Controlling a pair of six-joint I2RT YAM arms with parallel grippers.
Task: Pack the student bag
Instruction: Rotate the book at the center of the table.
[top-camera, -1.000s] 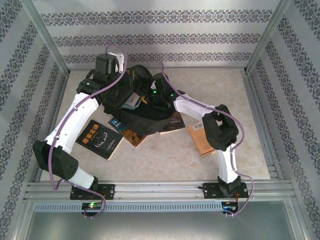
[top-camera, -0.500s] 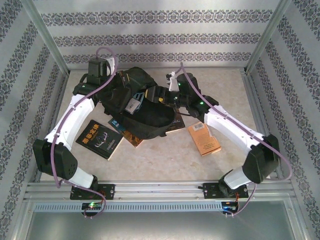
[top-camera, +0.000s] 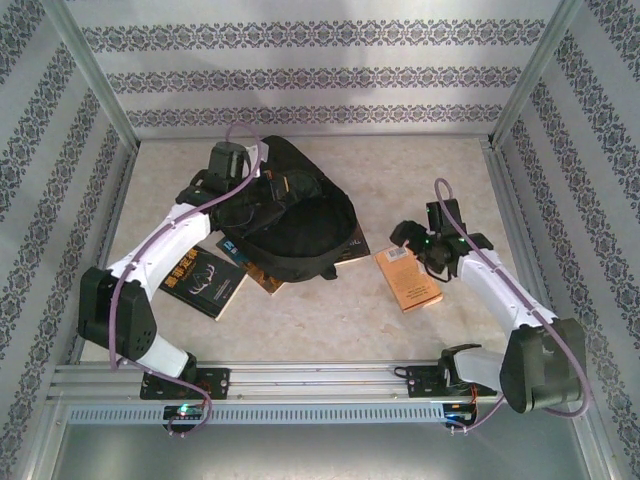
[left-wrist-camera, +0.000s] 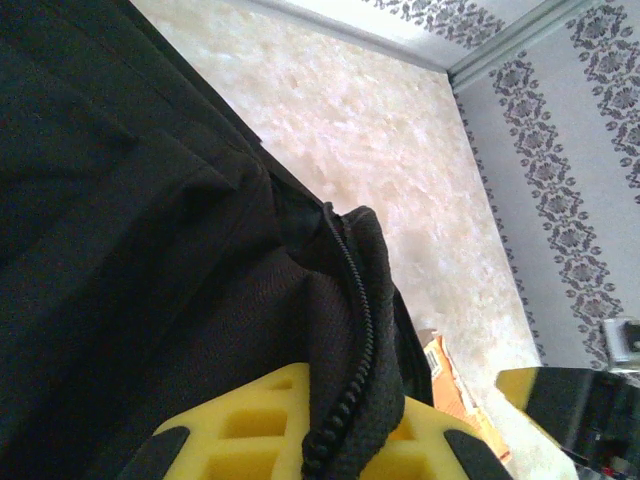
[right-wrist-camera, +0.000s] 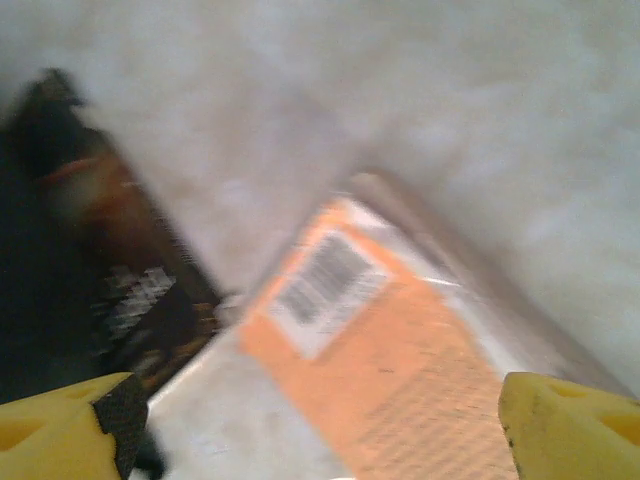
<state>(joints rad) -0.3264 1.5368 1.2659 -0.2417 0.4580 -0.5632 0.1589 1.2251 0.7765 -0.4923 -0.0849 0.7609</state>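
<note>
Student bag (top-camera: 295, 215): large, black, soft woven fabric, slumped in a rounded heap on the desk (top-camera: 400, 165), left of centre. The desk surface was mottled beige and looked like stone. The left end effector (top-camera: 258, 188) sat on the bag's far-left part. In the left wrist view its yellow fingers (left-wrist-camera: 250, 425) were nearly closed. One was moulded with square hollows, and a folded fabric edge carrying a coiled black zip (left-wrist-camera: 357, 320) was pinched between the two. The other finger was against the cloth too, so the edge was clamped. The right end effector (right-wrist-camera: 320, 415) was spread wide above the orange book (top-camera: 408, 280), a flat rectangular paperback with a white barcode label (right-wrist-camera: 325, 285). That wrist view was motion-blurred and the print was unreadable. A black book (top-camera: 202, 280) with pale lettering lay flat and uncovered beside the left arm. A brown book (top-camera: 262, 272) and a dark book (top-camera: 352, 245) stuck out from under the bag's near edge, each mostly hidden. The bag's opening could not be made out from above, and the left arm covered part of the bag.
</note>
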